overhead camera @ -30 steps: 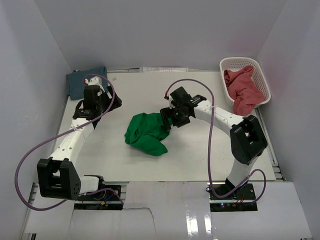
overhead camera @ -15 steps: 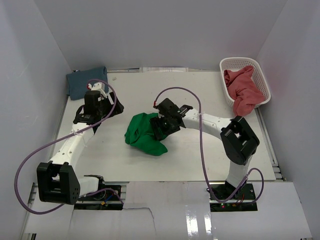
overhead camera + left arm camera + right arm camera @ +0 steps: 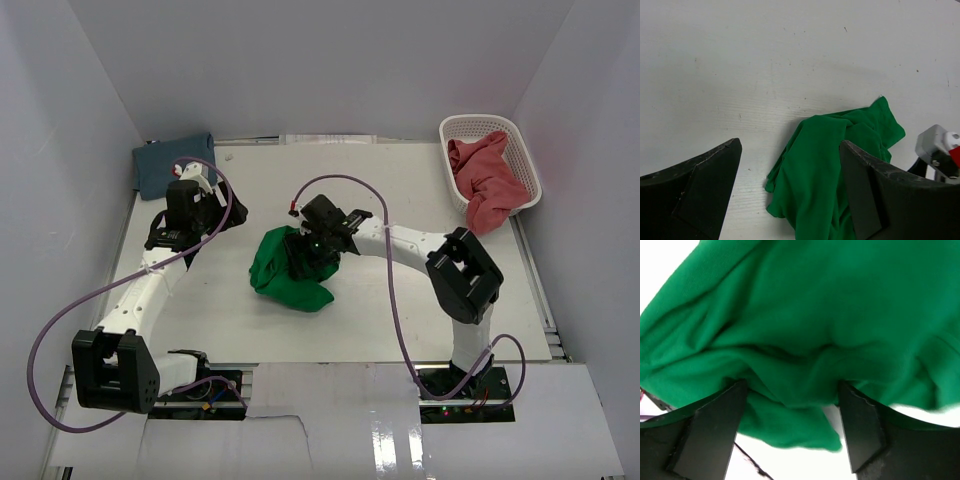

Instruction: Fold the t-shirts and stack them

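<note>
A bright green t-shirt [image 3: 285,272] lies crumpled at the table's middle. My right gripper [image 3: 306,250] is down on its right side. In the right wrist view the jaws [image 3: 792,387] stand open with a fold of the green cloth [image 3: 810,315] between the fingers [image 3: 715,430]. My left gripper [image 3: 192,238] hovers to the left of the shirt, open and holding nothing [image 3: 790,145]; the green shirt [image 3: 825,175] lies ahead of it. A slate blue t-shirt [image 3: 170,165] lies folded at the back left corner. A pinkish red t-shirt [image 3: 485,180] hangs out of the basket.
A white lattice basket [image 3: 480,122] stands at the back right against the wall. White walls close in the table on three sides. Purple cables loop over both arms. Part of the right arm [image 3: 940,150] shows at the left wrist view's right edge.
My right arm has reached left and lowered its gripper onto the green shirt, bunching it a little. The left arm has only shifted slightly.
</note>
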Tool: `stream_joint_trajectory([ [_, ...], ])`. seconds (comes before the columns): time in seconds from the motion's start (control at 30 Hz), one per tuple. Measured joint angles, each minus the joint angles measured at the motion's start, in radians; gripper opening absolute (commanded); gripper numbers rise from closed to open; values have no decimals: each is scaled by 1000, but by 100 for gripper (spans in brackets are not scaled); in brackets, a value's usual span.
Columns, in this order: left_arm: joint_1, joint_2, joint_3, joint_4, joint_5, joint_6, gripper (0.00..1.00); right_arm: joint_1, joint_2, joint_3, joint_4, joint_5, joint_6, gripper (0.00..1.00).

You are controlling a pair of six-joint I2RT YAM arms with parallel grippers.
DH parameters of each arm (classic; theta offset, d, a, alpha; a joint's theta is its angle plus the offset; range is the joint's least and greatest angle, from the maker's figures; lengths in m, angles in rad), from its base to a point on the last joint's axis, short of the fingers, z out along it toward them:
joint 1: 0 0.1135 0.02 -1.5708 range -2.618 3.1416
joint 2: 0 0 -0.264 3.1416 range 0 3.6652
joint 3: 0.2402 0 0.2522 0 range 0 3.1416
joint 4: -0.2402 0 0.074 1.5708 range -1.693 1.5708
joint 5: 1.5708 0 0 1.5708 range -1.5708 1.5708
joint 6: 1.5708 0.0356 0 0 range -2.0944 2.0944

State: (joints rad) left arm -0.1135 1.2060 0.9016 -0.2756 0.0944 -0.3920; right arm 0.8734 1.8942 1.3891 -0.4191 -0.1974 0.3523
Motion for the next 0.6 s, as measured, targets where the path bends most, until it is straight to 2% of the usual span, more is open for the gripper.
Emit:
stream_joint_trajectory([
  [0.07, 0, 0, 0, 0, 0, 1, 90, 13, 34, 4, 27, -27, 7, 65],
  [0.1, 0, -1, -2, 1, 0, 2, 90, 20, 49, 4, 35, -39, 11, 49],
  [0.17, 0, -3, -4, 0, 0, 3, 90, 37, 71, 4, 45, -59, 21, 29],
  [0.2, 0, -4, -5, 0, 0, 3, 90, 45, 79, 4, 53, -72, 30, 15],
  [0.23, 0, -5, -5, 0, 0, 3, 90, 51, 84, 4, 57, -80, 29, 9],
  [0.57, 0, -12, -5, 1, 0, 3, 90, 83, 88, 69, 85, -216, 26, 8],
  [0.6, 0, -12, -5, 1, -1, 3, 90, 93, 84, 84, 92, -241, 24, 11],
])
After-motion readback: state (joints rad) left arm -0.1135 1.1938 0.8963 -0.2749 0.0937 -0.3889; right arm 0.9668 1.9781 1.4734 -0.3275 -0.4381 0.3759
